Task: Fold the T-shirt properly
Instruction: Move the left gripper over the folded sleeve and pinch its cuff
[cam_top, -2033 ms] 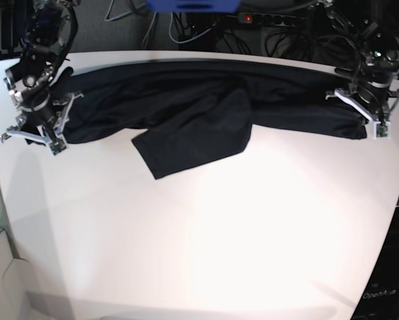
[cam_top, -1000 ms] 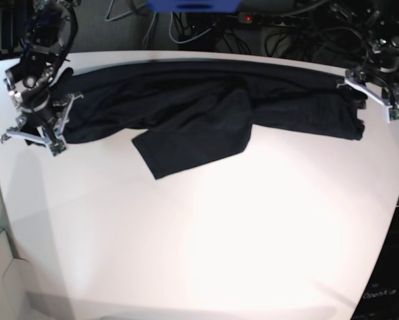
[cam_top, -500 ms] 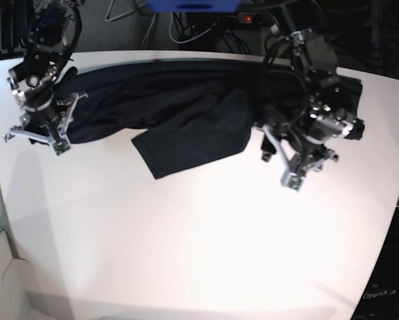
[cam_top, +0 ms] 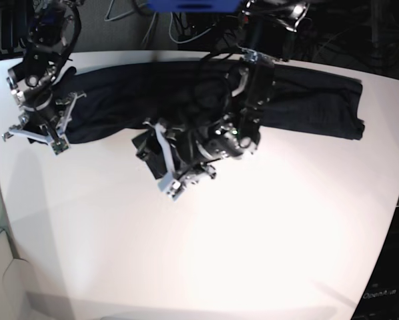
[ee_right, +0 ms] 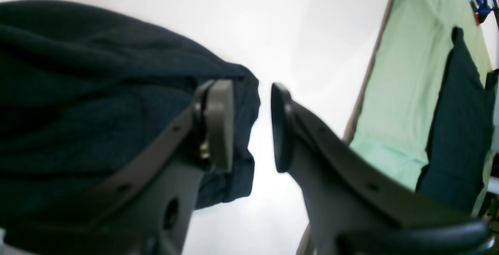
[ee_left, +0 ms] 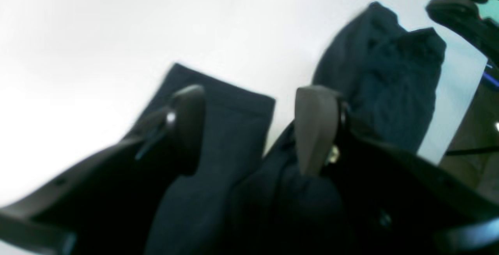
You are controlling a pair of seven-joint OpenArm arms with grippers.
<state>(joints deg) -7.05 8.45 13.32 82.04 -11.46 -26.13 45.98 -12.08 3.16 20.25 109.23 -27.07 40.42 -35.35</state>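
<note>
Base view: 1 T-shirt (cam_top: 299, 100), black, stretched in a long band across the far side of 1 white table (cam_top: 253, 253), from about 10 o'clock to 2 o'clock. 1 squared flap of it hangs toward the middle, partly hidden by the left arm.

2 arms, 2 grippers. Left gripper (cam_top: 169, 160) has reached in over the table centre and sits above that flap at roughly 11 o'clock of centre. Left wrist view: its 2 fingers (ee_left: 187, 122) stand wide apart, the flap's squared end (ee_left: 226, 130) lying flat on the table between them, nothing pinched. A 2nd bunched lump of the shirt (ee_left: 390, 91) shows at 2 o'clock in that view.

Right gripper (cam_top: 36, 130) is at the shirt's end at 10 o'clock. Right wrist view: jaws partly apart w/ a narrow gap, bare table showing through it; 1 pad (ee_right: 218, 126) sits over the cloth edge (ee_right: 117, 91), the other over bare table. No cloth between them, so no hold.
</note>
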